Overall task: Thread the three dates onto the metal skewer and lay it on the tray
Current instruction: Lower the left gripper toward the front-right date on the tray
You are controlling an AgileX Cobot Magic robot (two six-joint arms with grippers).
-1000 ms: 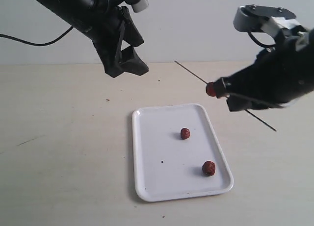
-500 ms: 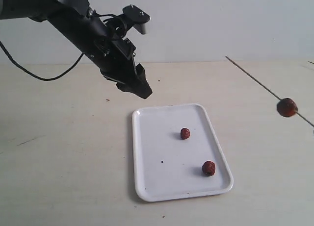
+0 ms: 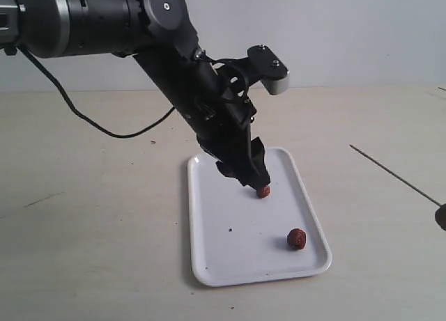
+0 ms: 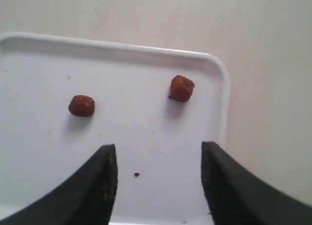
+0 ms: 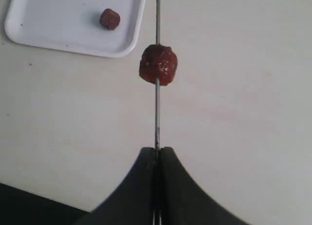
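Dates come first: in the exterior view a far date [image 3: 263, 191] and a near date [image 3: 297, 239] lie loose on the tray [image 3: 209, 223], which rests on the bench [image 3: 90, 216]. The left tool [image 3: 254, 178] reaches down over the far date, likely on its way to pick up the near one for threading. At the right edge the skewer [image 3: 394, 175] slants above the bench, well apart from the tray.

In the left wrist view the fingers [image 4: 105, 181] stand apart with nothing between them. Both loose dates sit ahead of them on the white floor of the tray, so no grip has been made yet.

In the right wrist view the right tool [image 5: 157, 154] is clenched on the skewer, holding it off the bench so its free end stays open for more fruit. One threaded date [image 5: 158, 64] sits partway along the rod.
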